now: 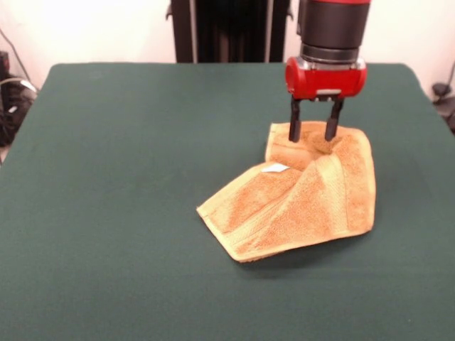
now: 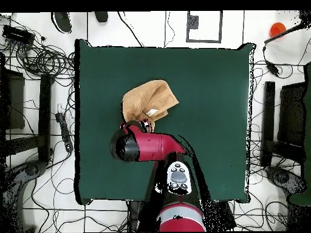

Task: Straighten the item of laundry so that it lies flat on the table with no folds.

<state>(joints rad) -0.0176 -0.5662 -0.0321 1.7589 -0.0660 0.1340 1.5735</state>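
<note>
The item of laundry (image 1: pixel 298 199), an orange-tan towel with paler border bands, lies crumpled right of the table's (image 1: pixel 128 156) centre. One part is folded over and a ridge runs across it, and a small white tag (image 1: pixel 275 168) faces up. My gripper (image 1: pixel 313 135) stands straight above the towel's far edge, open, with its two dark fingers (image 1: pixel 294 128) above the cloth, not touching it. In the overhead view the towel (image 2: pixel 149 100) sits left of the table's (image 2: pixel 206 91) middle, and the red arm head covers its near edge and the fingers.
Dark green table top surrounds the towel on all sides, with the widest stretch to the left in the front view. Cables (image 2: pixel 42 60) and stands lie on the floor around the table. An orange object (image 2: pixel 277 28) sits off the table at a far corner.
</note>
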